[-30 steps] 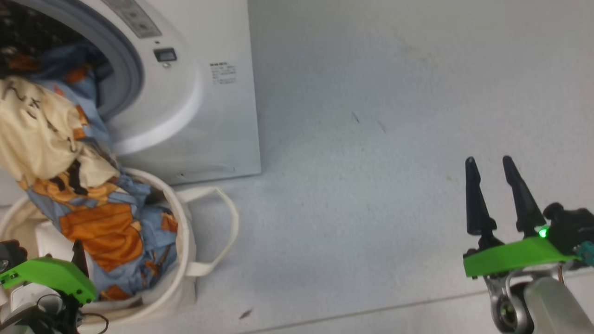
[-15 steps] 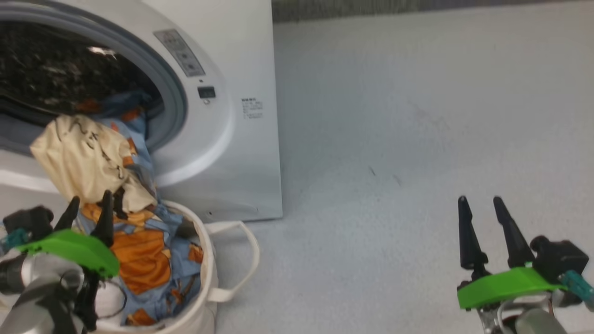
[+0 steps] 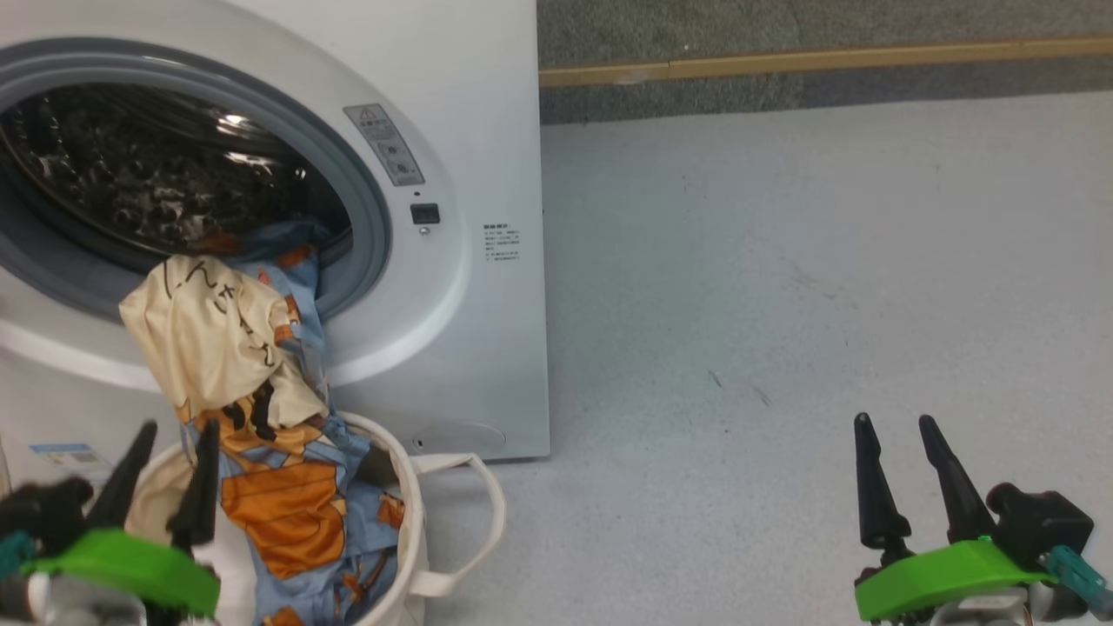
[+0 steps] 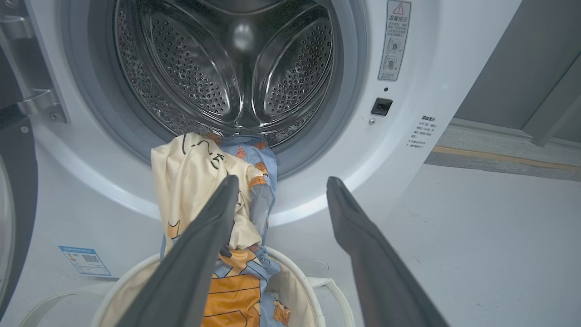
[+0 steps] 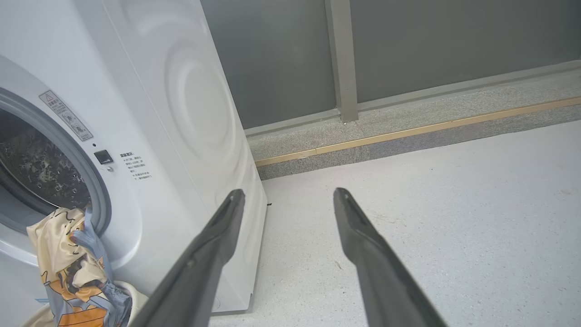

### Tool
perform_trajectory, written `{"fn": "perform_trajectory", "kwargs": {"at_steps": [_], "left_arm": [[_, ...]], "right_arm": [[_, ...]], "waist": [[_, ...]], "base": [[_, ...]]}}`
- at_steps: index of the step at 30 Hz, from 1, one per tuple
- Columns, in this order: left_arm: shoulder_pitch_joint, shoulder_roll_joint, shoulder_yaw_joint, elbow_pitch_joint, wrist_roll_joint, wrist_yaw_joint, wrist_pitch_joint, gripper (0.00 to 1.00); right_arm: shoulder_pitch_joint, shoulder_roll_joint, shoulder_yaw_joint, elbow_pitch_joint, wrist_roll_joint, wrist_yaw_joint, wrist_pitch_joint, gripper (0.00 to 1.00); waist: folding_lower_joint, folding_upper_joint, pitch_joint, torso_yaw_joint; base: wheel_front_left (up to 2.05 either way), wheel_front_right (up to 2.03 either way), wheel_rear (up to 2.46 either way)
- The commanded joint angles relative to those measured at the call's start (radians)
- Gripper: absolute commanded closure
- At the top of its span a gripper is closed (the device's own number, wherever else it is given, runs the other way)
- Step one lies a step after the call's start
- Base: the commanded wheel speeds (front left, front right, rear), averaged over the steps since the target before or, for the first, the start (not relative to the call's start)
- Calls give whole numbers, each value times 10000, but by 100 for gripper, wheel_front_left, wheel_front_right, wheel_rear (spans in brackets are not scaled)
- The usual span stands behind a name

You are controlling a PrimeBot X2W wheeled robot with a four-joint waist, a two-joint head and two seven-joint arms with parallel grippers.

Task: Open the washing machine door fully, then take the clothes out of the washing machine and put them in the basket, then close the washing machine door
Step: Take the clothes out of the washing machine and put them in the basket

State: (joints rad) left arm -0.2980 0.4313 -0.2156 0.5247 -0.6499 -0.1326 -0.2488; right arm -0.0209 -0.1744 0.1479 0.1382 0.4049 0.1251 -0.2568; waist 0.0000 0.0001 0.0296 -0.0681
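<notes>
The white washing machine (image 3: 487, 130) stands at the left with its drum mouth (image 4: 236, 68) uncovered. The washing machine door (image 4: 20, 190) shows as a black rim swung out at the left edge of the left wrist view. The clothes (image 3: 209, 339), cream and light blue with orange print, hang from the drum lip down into the cream basket (image 3: 409, 487) on the floor below. My left gripper (image 3: 178, 430) hovers open at the basket's near-left side, its fingers wide apart and holding nothing (image 4: 282, 181). My right gripper (image 3: 894, 422) is open over bare floor, far to the right (image 5: 288, 193).
Pale grey floor (image 3: 783, 304) stretches right of the machine. A raised grey ledge with a yellow strip (image 3: 826, 56) runs along the back below dark wall panels (image 5: 454, 41). The basket's looped handle (image 3: 491, 513) sticks out to the right. A blue sticker (image 4: 84, 260) marks the machine's lower front.
The head camera has tilted up, showing more of the drum and the back ledge. My left gripper has risen from about the basket's rim to well above it. Both grippers stay open.
</notes>
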Motion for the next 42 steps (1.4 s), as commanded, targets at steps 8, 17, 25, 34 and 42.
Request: {"fn": "perform_trajectory", "kwargs": {"at_steps": [8,17,25,34,42], "left_arm": [[1160,661,613,-1687,-121,310,-58,0],[1445,823,654,-1852,-244,321,8,0],[1514,818,657,-1735,-330,305,-16,0],[1391,828,677,-1548,-362,291,-45,0],[921,721,571,-1159,-289,281,-65,0]], "right_arm": [[35,-204,35,-305,-194,56,-49,0],[99,-279,-51,-331,-189,56,-49,0],[121,-334,7,-341,-195,56,-49,0],[99,-368,-2,-343,-188,56,-49,0],[31,-364,84,-340,-175,56,-49,0]], "waist": [[0,-1,-267,-25],[0,-1,-313,-137],[0,-1,-334,-274],[0,-1,-285,-269],[0,-1,-152,-294]], "base": [[0,0,0],[0,0,0],[0,0,0],[0,0,0],[0,0,0]]}}
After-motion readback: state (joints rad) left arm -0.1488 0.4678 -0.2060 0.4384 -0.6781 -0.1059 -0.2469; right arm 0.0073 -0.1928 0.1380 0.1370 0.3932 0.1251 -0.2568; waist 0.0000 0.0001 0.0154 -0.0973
